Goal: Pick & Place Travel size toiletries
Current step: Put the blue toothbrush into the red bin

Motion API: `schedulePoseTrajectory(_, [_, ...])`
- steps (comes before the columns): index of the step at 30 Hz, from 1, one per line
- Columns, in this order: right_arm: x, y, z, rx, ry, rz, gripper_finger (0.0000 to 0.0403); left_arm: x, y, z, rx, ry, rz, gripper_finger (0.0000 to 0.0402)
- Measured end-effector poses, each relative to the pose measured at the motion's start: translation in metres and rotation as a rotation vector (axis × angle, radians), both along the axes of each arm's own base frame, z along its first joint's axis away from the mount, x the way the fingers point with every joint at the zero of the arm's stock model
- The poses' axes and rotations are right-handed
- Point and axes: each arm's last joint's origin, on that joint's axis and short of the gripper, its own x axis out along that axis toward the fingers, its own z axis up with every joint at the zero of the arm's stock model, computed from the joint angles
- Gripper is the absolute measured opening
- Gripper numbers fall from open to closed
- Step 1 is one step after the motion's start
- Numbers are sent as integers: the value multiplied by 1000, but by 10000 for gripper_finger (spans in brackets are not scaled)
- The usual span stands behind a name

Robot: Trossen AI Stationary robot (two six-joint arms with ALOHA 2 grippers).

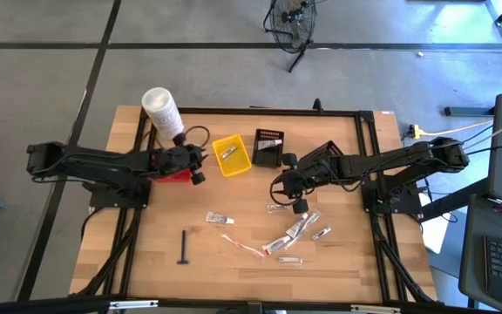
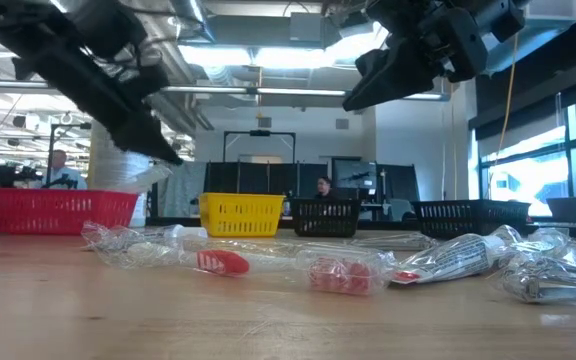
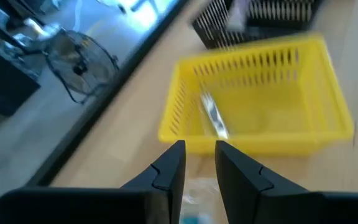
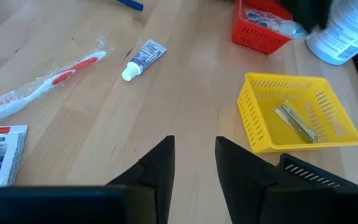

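The left gripper point(image 3: 196, 165) hung over the desk point(image 1: 155, 253) just beside the red basket point(image 1: 176, 174), its fingers parted by a narrow gap and holding nothing, aimed toward the yellow basket point(image 3: 257, 99). A silvery tube point(image 3: 214, 117) already lay in that basket, so the gripper was probably between a drop-off and the next pick. The right gripper point(image 4: 194, 163) hovered near the middle of the desk, in front of a black basket point(image 1: 268, 146), fingers spread and empty; it sat above the loose pile, likely lining up a grasp.

The 4 baskets stood in a row toward the far edge, with a big white tub point(image 1: 161, 108) at the far left corner, presumably as sorting bins kept clear of the picking area. The red basket also held wrapped items point(image 4: 263, 14). The remaining toiletries lay scattered toward the near edge: a white mini tube point(image 4: 143, 58), a wrapped red-and-white toothbrush point(image 4: 45, 85), a flat sachet point(image 4: 1, 155), a black razor point(image 1: 184, 247) nearer the left edge, and a cluster of silvery tubes point(image 1: 296, 230) toward the right edge. Most of the task seemed still ahead.
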Motion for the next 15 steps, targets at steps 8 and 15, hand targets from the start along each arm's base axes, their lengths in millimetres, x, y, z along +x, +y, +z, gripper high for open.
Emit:
schedulePoseTrajectory(8, [0,0,0,-12,-4,9,113,-3,0,-12,-45,94,36,84])
schedulePoseTrajectory(15, [0,0,0,21,0,-15,100,-19,-3,-7,-110,81,110,84])
